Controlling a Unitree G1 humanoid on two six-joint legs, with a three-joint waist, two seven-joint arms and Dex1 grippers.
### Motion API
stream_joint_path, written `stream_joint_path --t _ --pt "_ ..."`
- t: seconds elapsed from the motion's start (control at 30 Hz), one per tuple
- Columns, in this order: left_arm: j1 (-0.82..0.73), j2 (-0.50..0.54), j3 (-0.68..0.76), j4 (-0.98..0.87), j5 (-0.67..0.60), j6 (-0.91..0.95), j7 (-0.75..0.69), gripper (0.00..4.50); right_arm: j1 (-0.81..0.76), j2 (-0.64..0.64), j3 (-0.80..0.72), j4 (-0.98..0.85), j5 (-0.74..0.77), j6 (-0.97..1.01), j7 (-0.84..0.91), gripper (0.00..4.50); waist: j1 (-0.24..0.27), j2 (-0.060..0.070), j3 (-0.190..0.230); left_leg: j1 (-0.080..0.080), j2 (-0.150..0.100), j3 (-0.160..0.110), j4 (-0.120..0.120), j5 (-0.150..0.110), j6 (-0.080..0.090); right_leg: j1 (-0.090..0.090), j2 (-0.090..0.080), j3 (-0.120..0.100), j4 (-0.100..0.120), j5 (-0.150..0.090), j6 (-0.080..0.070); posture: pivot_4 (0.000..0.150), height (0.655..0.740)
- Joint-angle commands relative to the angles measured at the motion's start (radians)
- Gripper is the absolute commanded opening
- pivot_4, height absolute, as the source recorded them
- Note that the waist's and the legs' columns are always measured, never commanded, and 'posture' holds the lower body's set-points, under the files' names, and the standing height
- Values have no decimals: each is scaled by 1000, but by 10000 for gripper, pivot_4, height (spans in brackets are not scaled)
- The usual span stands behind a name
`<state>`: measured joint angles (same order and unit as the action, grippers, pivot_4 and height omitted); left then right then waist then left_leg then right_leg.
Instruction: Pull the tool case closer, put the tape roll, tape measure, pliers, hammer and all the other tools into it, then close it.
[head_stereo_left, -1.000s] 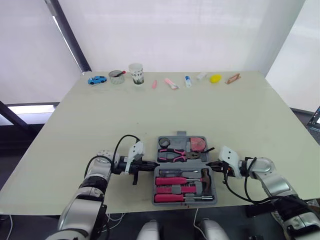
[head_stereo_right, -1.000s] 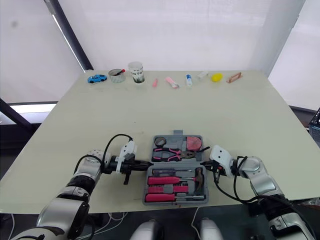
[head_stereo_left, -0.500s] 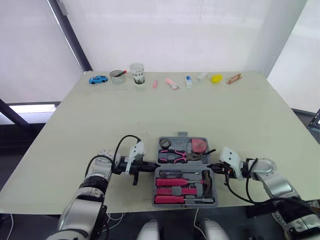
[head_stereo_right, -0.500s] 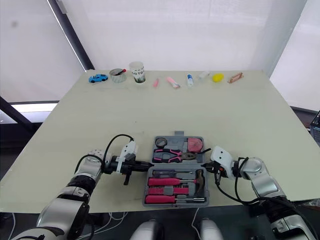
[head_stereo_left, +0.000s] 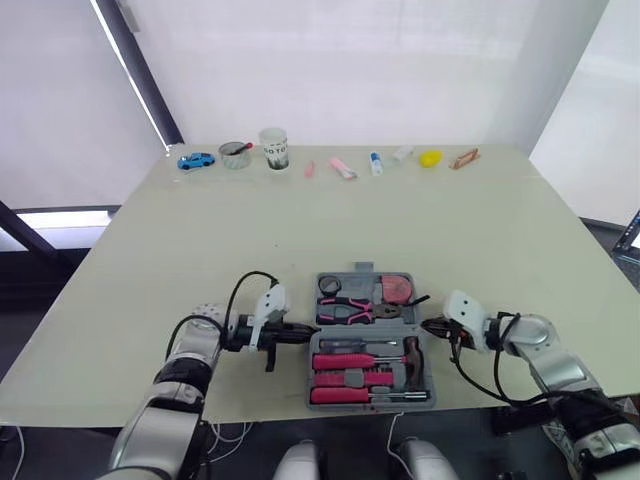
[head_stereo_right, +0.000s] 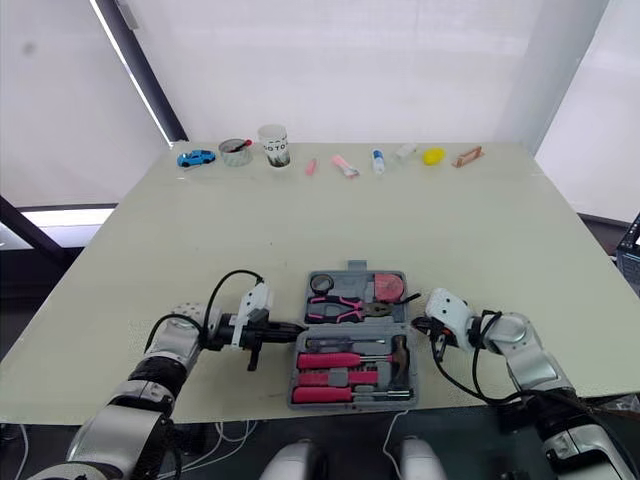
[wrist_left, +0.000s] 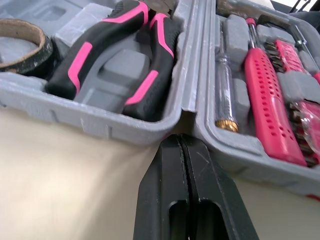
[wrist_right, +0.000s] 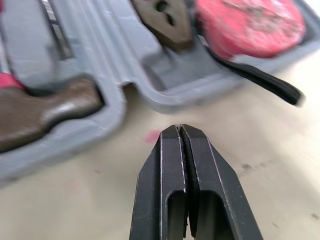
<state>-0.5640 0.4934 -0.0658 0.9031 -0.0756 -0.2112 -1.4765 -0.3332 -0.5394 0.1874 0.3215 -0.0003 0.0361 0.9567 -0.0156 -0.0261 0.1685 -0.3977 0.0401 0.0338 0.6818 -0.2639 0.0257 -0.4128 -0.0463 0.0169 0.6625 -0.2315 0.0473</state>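
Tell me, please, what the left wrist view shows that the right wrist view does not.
Left wrist view, not right: the brown tape roll, the handles of the black-and-pink pliers, the hammer's pink handle, a screwdriver's clear handle, and the shut left pincer. Right wrist view, not left: the round red tape measure with its black strap, the brown head of the hammer, those pliers' metal nose, and the shut right pincer. Both: the open grey plastic tool case, the beige table, and a pincer aimed at the case's hinge notch.

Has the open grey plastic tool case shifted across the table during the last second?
No. The open grey plastic tool case shows no visible shift; it lies as far from the near edge of the cream table as before.
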Motion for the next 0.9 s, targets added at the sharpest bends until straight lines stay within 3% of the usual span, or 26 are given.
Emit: stream_joint_path --t 0.03,0.2,0.4,0.57,0.9 --pt "20 43 19 -23 -16 -2 6 0 -12 -26 -46 7 31 2 2 563 0 0 0 0 0 0 0 0 0 0 0 0 0 0 0 1500 7400" --pt "18 60 95 -44 -88 -67 38 0 -19 -11 -135 -14 167 143 22 563 1 0 0 0 0 0 0 0 0 0 0 0 0 0 0 1500 7400" --pt "51 48 133 -296 -257 79 -44 0 -46 3 -198 -17 308 368 59 28149 4 0 1 -1 0 0 1 0 0 0 -1 0 0 0 0 1500 7400" --pt "152 85 26 -561 -267 195 -103 0 -170 18 -216 155 374 575 83 44614 -7 1 1 -1 1 1 0 0 0 0 0 1 -1 0 0 1500 7400" --pt "236 87 -141 -715 -186 265 -48 0 -456 85 -148 547 278 547 151 44614 -3 2 2 -1 0 0 -1 0 0 -1 0 0 -1 0 0 1500 7400"
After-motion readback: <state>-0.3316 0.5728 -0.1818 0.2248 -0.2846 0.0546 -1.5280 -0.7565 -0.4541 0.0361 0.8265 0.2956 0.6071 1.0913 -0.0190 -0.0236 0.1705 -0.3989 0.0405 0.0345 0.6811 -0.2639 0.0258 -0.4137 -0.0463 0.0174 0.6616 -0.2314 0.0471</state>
